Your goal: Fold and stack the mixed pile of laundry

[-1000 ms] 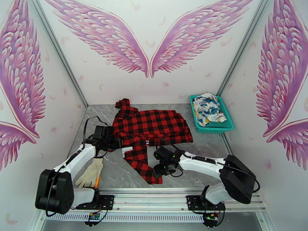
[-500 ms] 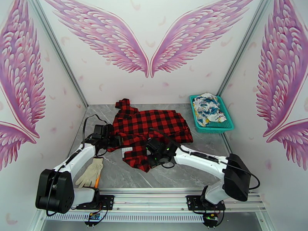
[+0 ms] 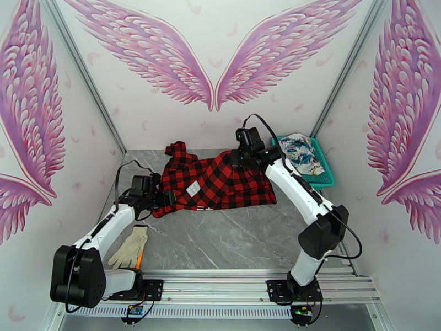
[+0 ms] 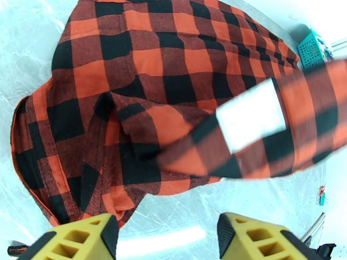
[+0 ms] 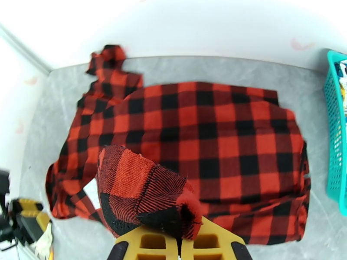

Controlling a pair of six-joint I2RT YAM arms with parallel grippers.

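1. A second ago your right gripper [image 3: 238, 156] was low, near the arms, with its jaws apart, by the long end of the red-and-black shirt [image 3: 220, 180]. Now the jaws are pinched tight on that end. In the right wrist view the cloth is bunched between them.
2. The right arm has lifted that end and carried it over the shirt to the far side, near the back wall. The long strip is gone from the near part of the table [image 3: 248, 238].
3. A white tag [image 3: 193, 188] now shows on the part that got turned over.
4. Your left gripper [image 4: 167, 239] has not moved. It sits at the shirt's left edge with its jaws wide and nothing in them.
5. I think this is one fold of the shirt, half done. The cloth needs laying down flat next.
6. The white garment [image 3: 300, 155] lies in the teal basket [image 3: 308, 186]. It is not folded yet.
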